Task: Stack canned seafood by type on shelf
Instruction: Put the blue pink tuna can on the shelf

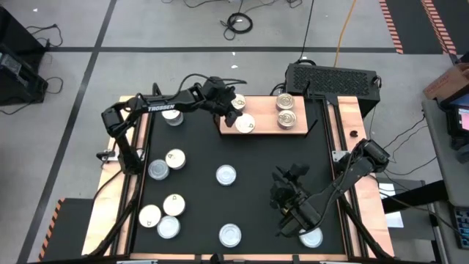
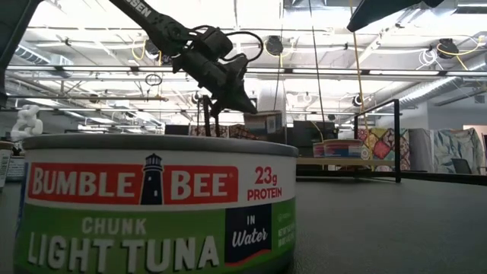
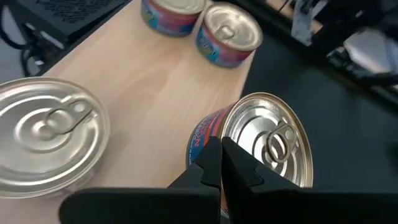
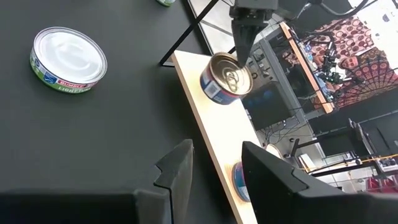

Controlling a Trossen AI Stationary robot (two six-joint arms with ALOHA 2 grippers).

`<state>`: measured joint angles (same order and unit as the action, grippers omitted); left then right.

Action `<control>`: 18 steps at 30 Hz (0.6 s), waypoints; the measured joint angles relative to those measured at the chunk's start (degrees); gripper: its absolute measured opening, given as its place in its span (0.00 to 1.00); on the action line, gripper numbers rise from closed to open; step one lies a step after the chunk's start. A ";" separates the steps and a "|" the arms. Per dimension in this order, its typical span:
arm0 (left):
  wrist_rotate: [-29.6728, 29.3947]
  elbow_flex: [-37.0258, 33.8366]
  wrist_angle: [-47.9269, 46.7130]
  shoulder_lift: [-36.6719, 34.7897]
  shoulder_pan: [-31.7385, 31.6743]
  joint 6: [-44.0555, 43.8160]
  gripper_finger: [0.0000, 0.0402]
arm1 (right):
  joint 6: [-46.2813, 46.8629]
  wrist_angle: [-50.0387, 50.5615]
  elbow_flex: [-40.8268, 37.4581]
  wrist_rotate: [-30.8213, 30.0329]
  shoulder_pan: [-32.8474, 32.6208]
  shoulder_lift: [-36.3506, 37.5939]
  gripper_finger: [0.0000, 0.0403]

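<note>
The light-wood shelf (image 1: 264, 126) lies at the back of the black mat. Two gold-topped tins (image 1: 286, 111) stand at its right end and one tin (image 3: 46, 134) at its left end. Another gold-topped tin (image 3: 264, 140) is held tipped near the shelf's near left edge, with my left gripper (image 3: 221, 152) shut against it. My right gripper (image 4: 214, 171) hangs open over the mat's near right part (image 1: 289, 183), with nothing between its fingers. Several pale-topped tins (image 1: 176, 158) lie scattered on the mat. My left gripper touches the tipped tin with its shut fingertips at the rim (image 3: 229, 127) on the side toward the arm. The fingers slant down from the table's far left. The tin (image 4: 227, 78) is held up above the shelf with its top tilted away from the fingers.
A tuna tin (image 2: 152, 205) stands right in front of the low camera. A black box (image 1: 333, 77) sits behind the shelf. Thin black posts (image 2: 397, 141) rise at the shelf's edge. Loose tins (image 1: 230, 235) lie along the mat's near and left parts; the mat's centre right is bare.
</note>
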<state>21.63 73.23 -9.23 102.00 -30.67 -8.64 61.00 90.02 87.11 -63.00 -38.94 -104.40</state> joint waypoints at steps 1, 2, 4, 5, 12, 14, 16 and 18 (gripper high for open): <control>-0.84 0.00 -0.59 0.00 0.03 0.76 0.00 | -0.04 0.00 0.00 -0.02 0.00 0.00 0.33; -1.44 0.00 -0.99 0.00 0.06 1.32 0.00 | -0.11 -0.01 0.00 -0.02 0.00 0.00 0.33; -2.33 0.00 -0.90 0.00 0.01 1.55 0.00 | -0.14 0.00 0.00 -0.04 0.18 0.00 0.33; -2.55 0.00 -0.79 0.00 -0.01 1.64 0.00 | -0.14 0.00 0.00 -0.04 0.34 0.00 0.33; -4.91 0.04 -0.33 0.56 0.01 3.03 0.00 | -0.14 -0.01 0.00 -0.04 1.26 0.00 0.33; -5.38 0.04 -0.88 0.86 -0.04 3.41 0.00 | -0.16 0.00 0.00 -0.04 1.42 0.00 0.33; -5.47 0.04 0.61 1.98 -0.06 3.68 0.00 | -0.20 -0.02 0.00 -0.04 1.51 0.00 0.33; -5.47 0.01 0.32 2.37 -0.27 3.65 0.00 | -0.36 0.00 -0.02 -0.02 1.53 0.00 0.33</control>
<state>16.16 73.25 -8.92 104.37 -30.94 -4.99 60.64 90.02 87.09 -63.02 -37.41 -104.40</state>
